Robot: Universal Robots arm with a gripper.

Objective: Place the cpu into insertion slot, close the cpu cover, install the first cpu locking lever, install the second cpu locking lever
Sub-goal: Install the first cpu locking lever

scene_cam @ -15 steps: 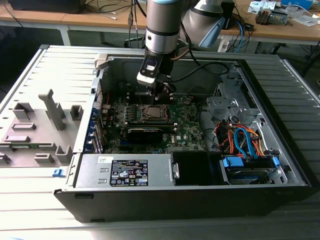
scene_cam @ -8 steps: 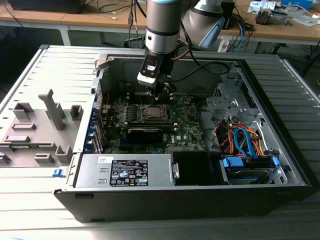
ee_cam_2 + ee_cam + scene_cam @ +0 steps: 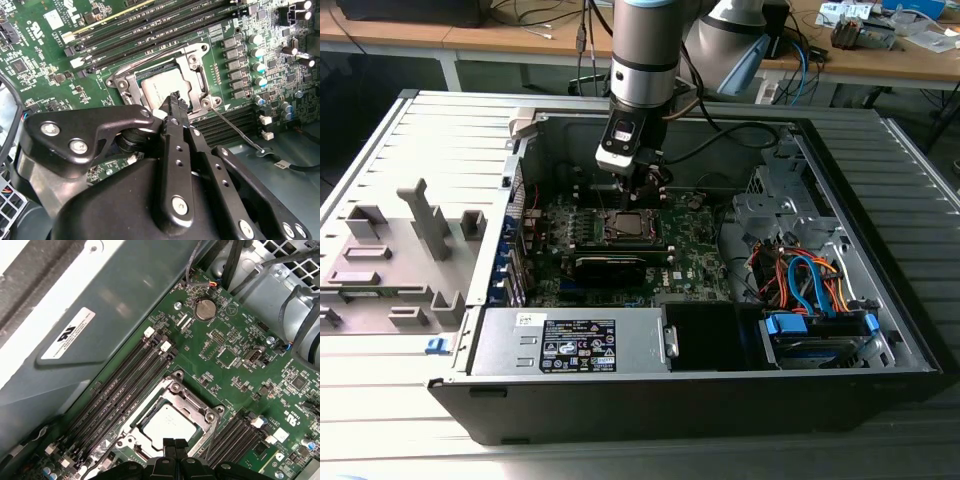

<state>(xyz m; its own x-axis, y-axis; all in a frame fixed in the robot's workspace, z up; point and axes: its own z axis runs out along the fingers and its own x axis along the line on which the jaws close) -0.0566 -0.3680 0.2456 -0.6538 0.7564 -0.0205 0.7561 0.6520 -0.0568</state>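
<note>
Seemingly pinched together, gripper (image 3: 175,442) hovers over cpu cover (image 3: 192,402) edge.

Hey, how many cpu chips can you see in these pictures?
1. The cpu lies under the cpu cover window on the green board. The arm hides part of the board, so another could be hidden.

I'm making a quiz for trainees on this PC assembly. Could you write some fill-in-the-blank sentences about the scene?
The circuit board around the cpu is coloured ____.
The cpu cover is ____, not open.
The gripper, close above the cpu, has its fingers ____, not spread.
Missing words: green; closed; shut.
</note>
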